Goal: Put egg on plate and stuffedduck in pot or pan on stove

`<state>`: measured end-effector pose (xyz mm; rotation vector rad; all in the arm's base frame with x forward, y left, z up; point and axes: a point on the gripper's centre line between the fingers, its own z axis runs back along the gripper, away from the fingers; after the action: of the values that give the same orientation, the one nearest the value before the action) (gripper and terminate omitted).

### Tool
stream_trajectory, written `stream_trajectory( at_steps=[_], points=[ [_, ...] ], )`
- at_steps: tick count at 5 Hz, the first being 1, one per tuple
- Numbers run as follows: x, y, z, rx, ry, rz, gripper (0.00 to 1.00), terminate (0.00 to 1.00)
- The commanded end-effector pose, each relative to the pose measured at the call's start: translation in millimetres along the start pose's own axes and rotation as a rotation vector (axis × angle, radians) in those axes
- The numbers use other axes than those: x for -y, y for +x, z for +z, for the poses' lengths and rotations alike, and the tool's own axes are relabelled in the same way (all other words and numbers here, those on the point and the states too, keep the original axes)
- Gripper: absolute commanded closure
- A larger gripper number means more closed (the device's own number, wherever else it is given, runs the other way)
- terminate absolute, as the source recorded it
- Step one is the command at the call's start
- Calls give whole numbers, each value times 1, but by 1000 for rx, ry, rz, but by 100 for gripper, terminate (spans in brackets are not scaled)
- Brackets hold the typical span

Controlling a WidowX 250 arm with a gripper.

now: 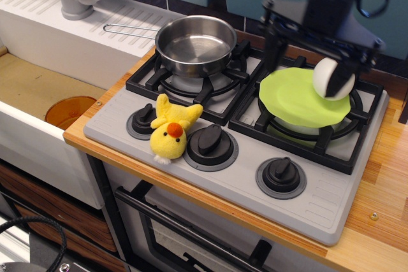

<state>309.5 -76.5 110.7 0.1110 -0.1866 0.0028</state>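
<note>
The egg (333, 79) is seen resting on the plate (294, 99). The fingers (309, 52) are spread wide above it, holding nothing. The duck (171, 128), lying down-left by the knobs, is to be reached next, the pan (196, 44) behind it.

No readable text, label or number anywhere.

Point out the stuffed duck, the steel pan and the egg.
stuffed duck (171, 133): main camera view, on its yellow head above the beak.
steel pan (196, 48): main camera view, on its bare inner base.
egg (332, 79): main camera view, on its white shell.
</note>
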Motion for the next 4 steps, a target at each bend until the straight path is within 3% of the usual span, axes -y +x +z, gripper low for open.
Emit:
stream_trajectory(
  at_steps=[1, 4],
  points=[
    [-53, 1, 28, 121, 39, -3, 0, 0],
    [-81, -28, -4, 184, 117, 115, 0, 0]
  ],
)
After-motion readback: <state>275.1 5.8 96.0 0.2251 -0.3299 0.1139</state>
